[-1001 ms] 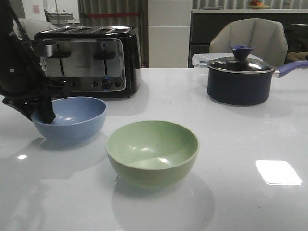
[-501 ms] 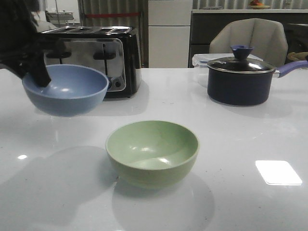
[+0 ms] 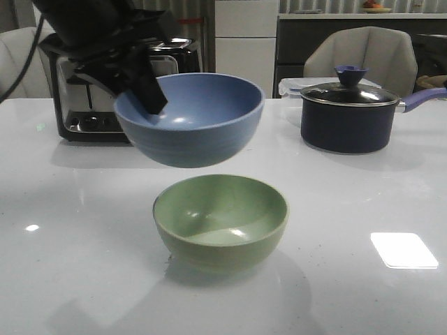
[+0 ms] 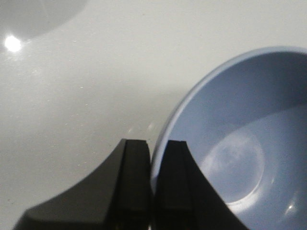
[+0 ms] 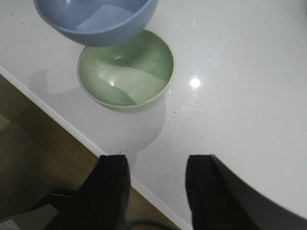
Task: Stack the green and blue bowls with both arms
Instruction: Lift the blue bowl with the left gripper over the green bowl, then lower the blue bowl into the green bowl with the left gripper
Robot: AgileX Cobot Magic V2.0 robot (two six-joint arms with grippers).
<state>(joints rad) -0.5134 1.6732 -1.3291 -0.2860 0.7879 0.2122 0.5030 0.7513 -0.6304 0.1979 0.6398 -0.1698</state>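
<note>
My left gripper (image 3: 150, 94) is shut on the left rim of the blue bowl (image 3: 190, 118) and holds it in the air, just above and slightly left of the green bowl (image 3: 221, 220), which sits on the white table. In the left wrist view my fingers (image 4: 135, 177) pinch the blue bowl's rim (image 4: 192, 103). My right gripper (image 5: 156, 189) is open and empty over the table's front edge; it is out of the front view. The right wrist view shows the blue bowl (image 5: 96, 19) overlapping the green bowl (image 5: 125, 69).
A black and chrome toaster (image 3: 105, 84) stands at the back left, partly hidden by my left arm. A dark lidded saucepan with a blue handle (image 3: 353, 115) stands at the back right, a clear container behind it. A grey chair (image 3: 360, 56) is beyond the table.
My left gripper has lifted the blue bowl from the table by the toaster and carried it right, to above the green bowl. The green bowl has not moved.
</note>
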